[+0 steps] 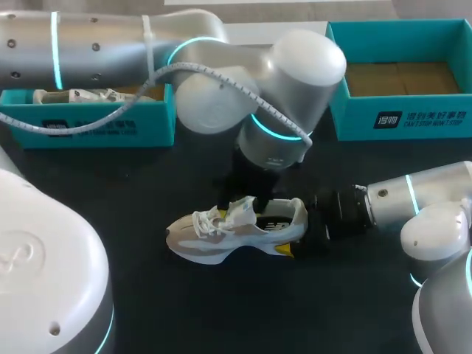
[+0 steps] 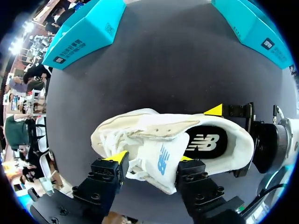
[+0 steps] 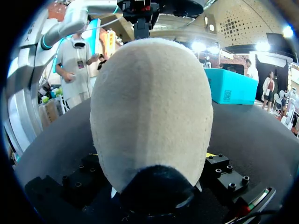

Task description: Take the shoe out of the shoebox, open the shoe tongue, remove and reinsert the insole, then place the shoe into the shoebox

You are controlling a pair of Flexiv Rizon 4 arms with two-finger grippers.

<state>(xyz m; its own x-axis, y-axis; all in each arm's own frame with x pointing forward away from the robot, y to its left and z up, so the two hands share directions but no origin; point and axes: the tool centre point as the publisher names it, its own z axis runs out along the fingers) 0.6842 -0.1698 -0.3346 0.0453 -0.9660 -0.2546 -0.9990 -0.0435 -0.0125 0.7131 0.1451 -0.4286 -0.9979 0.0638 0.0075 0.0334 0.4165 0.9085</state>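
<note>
Shoe (image 1: 236, 236) stands on its sole near the middle of the black tabletop (image 1: 184, 310) in the head view, toe toward the left edge and heel toward the right. The left arm comes in from the far left corner and bends down over it, its gripper (image 1: 245, 203) on the raised tongue (image 1: 241, 212). The right arm comes in low from the right edge, and its gripper (image 1: 292, 228) is at the heel, one yellow tip showing against the shoe's near side. A teal box (image 1: 96, 122) sits along the far edge at the left with a second shoe (image 1: 74, 96) inside. Another teal box (image 1: 413, 118) sits at the far right corner, its brown floor showing. In the left wrist view the white tongue is lifted between the left gripper's two yellow tips, which stand wide apart and pinch it by its side edges, with the laces just beside one finger. Ahead of the tongue the mouth of the shoe is open and the black insole (image 2: 205, 142) lies inside. Beyond it the right gripper flanks the heel, one yellow tip on its far side. In the right wrist view the cream heel fills the space between the right gripper's black fingers, which clamp it from both sides, and the far right box is beside it in the distance.
</note>
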